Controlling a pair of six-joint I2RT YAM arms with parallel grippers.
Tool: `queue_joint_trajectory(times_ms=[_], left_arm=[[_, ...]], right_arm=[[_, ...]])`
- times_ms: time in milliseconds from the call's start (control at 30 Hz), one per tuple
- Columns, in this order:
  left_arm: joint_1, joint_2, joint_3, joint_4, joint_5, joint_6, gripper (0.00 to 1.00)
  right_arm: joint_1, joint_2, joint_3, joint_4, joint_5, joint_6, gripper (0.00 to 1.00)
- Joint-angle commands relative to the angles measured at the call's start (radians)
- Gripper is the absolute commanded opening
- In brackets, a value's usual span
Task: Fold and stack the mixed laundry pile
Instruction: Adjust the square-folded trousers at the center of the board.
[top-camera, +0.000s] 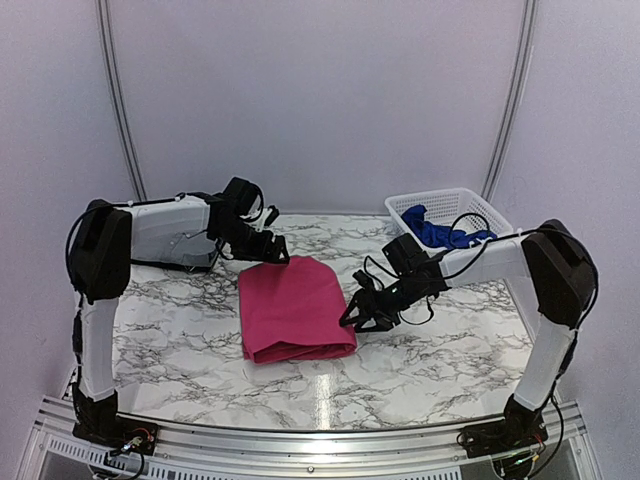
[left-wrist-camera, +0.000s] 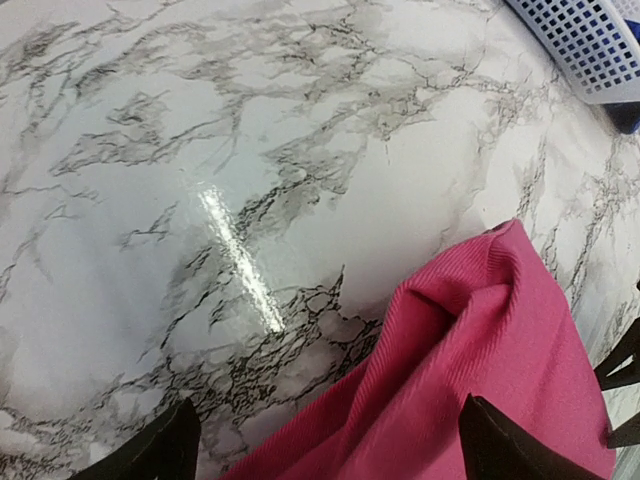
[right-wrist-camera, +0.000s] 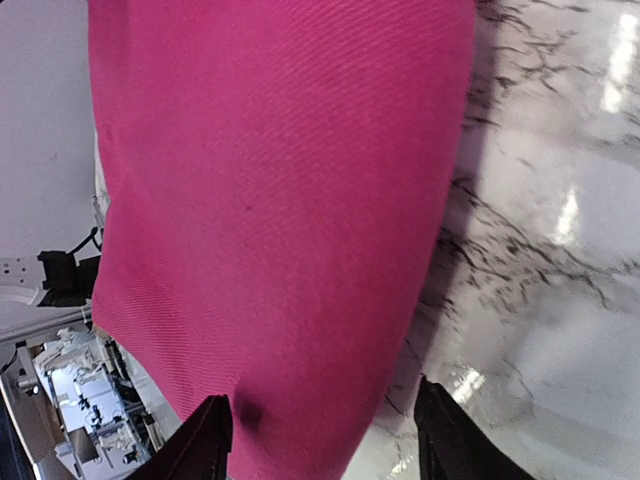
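The magenta-pink garment (top-camera: 293, 308) lies folded into a rough rectangle in the middle of the marble table. The royal blue garment (top-camera: 440, 233) is bunched inside the white basket at the back right. My left gripper (top-camera: 272, 250) hovers at the pink fold's far left corner, open, with cloth (left-wrist-camera: 480, 360) below its spread fingers (left-wrist-camera: 165, 452). My right gripper (top-camera: 358, 315) is at the fold's near right edge, jaws apart over the pink cloth (right-wrist-camera: 270, 180) and its rim, gripping nothing. The left gripper (left-wrist-camera: 330, 455) and the right gripper (right-wrist-camera: 322, 425) each show both tips wide apart.
A white mesh basket (top-camera: 480, 205) stands at the back right corner, and its corner (left-wrist-camera: 585, 45) shows in the left wrist view. A dark grey tray (top-camera: 190, 262) lies behind the left arm. Bare marble (top-camera: 420, 370) lies at the front.
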Motion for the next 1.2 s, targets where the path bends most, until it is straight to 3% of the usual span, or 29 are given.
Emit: queue_joint_trajectory(times_ms=[0,67,100,133,167,200,233,300,467,533,567,633,667,700,833,967,1167], left_arm=[[-0.014,0.091,0.115,-0.073,0.087,0.061,0.91],[-0.020,0.125,0.148,-0.062,0.127,0.055,0.87],[-0.022,0.141,0.163,-0.055,0.149,0.048,0.80],[-0.022,0.159,0.179,-0.054,0.160,0.036,0.69],[-0.019,0.172,0.189,-0.049,0.161,0.022,0.50],[-0.011,0.180,0.189,-0.039,0.147,0.000,0.24],[0.003,0.188,0.189,-0.032,0.125,-0.025,0.12],[0.045,0.200,0.185,-0.008,0.098,-0.095,0.00],[0.094,0.212,0.207,0.035,0.104,-0.153,0.00],[0.096,0.181,0.208,0.035,0.111,-0.159,0.36],[0.097,0.148,0.191,0.035,0.107,-0.169,0.48],[0.097,0.058,0.123,0.036,0.079,-0.184,0.59],[0.098,0.002,0.065,0.035,0.041,-0.203,0.64],[0.101,-0.058,-0.005,0.041,0.024,-0.232,0.68],[0.109,-0.292,-0.317,0.093,-0.030,-0.290,0.74],[0.107,-0.402,-0.545,0.146,0.001,-0.345,0.74],[0.092,-0.384,-0.622,0.269,0.080,-0.398,0.73]], right_arm=[[0.008,0.075,-0.012,0.167,-0.109,0.070,0.52],[0.008,0.086,-0.023,0.177,-0.118,0.071,0.46],[0.009,0.089,-0.032,0.184,-0.124,0.072,0.42],[0.008,0.094,-0.040,0.187,-0.129,0.073,0.36],[0.009,0.098,-0.049,0.189,-0.135,0.070,0.23],[0.008,0.100,-0.059,0.185,-0.139,0.064,0.13],[0.009,0.099,-0.067,0.176,-0.142,0.055,0.00],[0.009,0.084,-0.096,0.159,-0.140,0.038,0.00],[0.020,0.050,-0.150,0.154,-0.157,0.024,0.00],[0.030,0.047,-0.136,0.150,-0.169,0.019,0.00],[0.034,0.045,-0.125,0.147,-0.174,0.017,0.03],[0.037,0.032,-0.104,0.141,-0.181,0.017,0.16],[0.036,0.025,-0.094,0.138,-0.180,0.016,0.29],[0.035,0.017,-0.088,0.131,-0.177,0.015,0.35],[0.033,-0.010,-0.065,0.072,-0.147,-0.015,0.46],[0.018,-0.025,-0.074,0.032,-0.123,-0.044,0.50],[-0.005,-0.019,-0.098,0.036,-0.129,-0.066,0.53]])
